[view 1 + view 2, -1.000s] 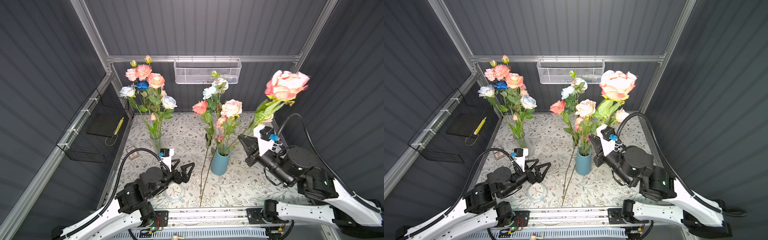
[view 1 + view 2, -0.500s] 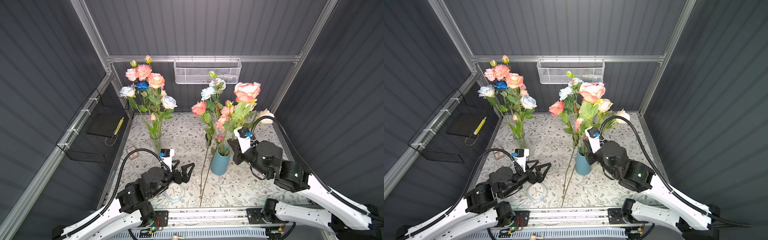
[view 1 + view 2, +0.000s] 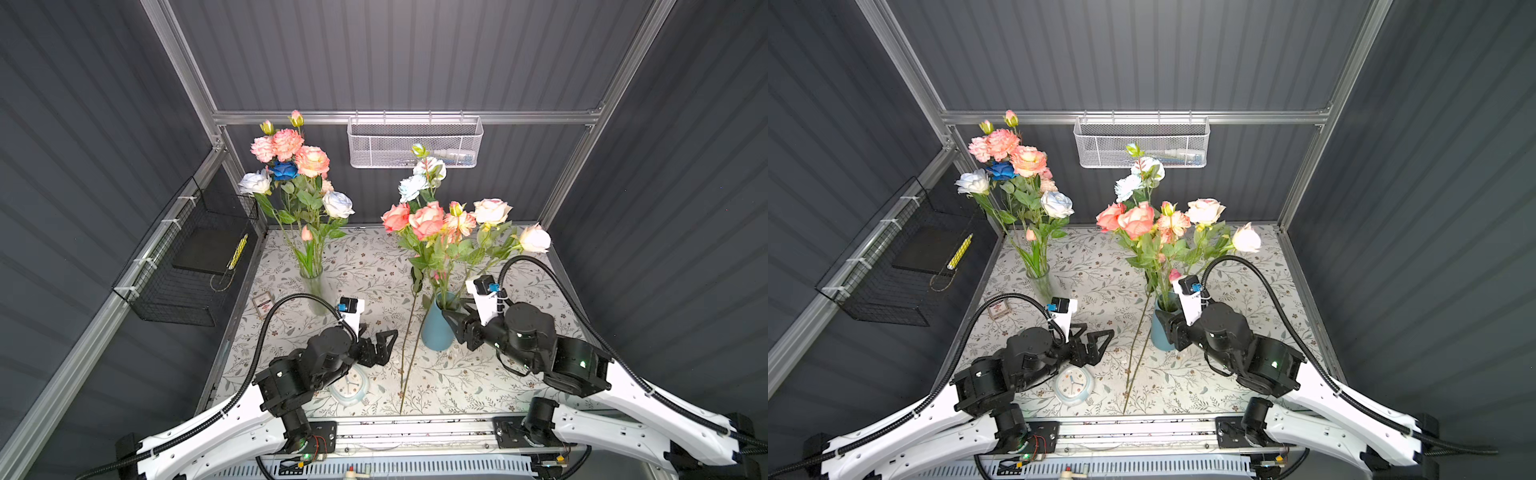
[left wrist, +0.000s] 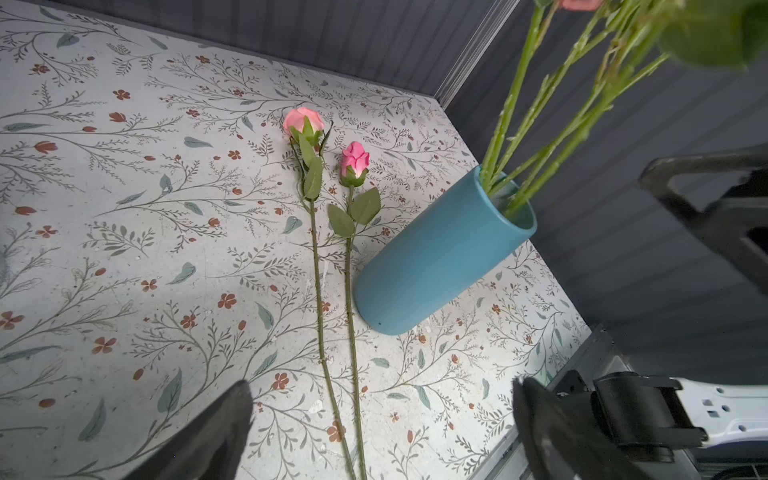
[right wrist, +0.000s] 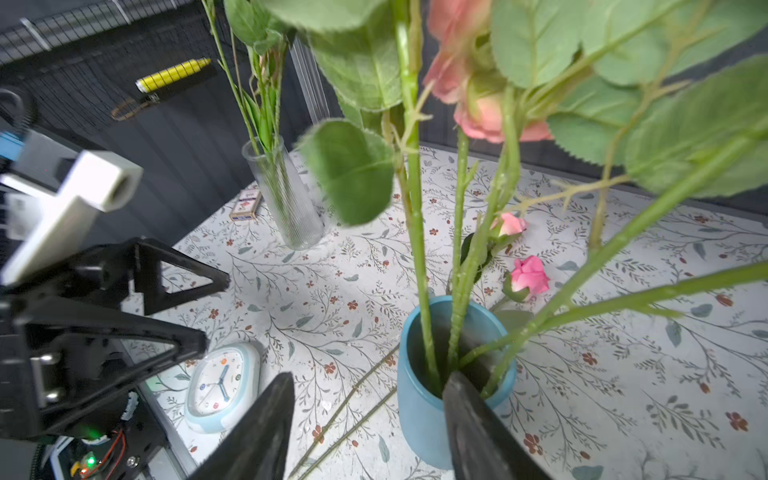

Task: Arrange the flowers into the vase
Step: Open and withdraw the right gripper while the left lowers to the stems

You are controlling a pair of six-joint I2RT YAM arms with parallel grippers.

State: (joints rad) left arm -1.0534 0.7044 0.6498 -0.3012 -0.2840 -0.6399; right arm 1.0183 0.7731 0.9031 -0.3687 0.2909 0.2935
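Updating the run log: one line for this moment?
left gripper: open | right gripper: open by blue vase | two pink rosebuds: lying on tablecloth

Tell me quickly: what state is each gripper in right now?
Left gripper: open, holding nothing.
Right gripper: open, holding nothing, at the blue vase rim.

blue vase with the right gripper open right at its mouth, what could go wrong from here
1. The right gripper is open with its fingers at the rim of the blue vase; backing out carelessly could catch a stem and drag a flower out.
2. The bunch leans wide and high, so a nudge might tip the vase.
3. Two loose roses lie beside the vase's base; the left gripper could bump it reaching for them.
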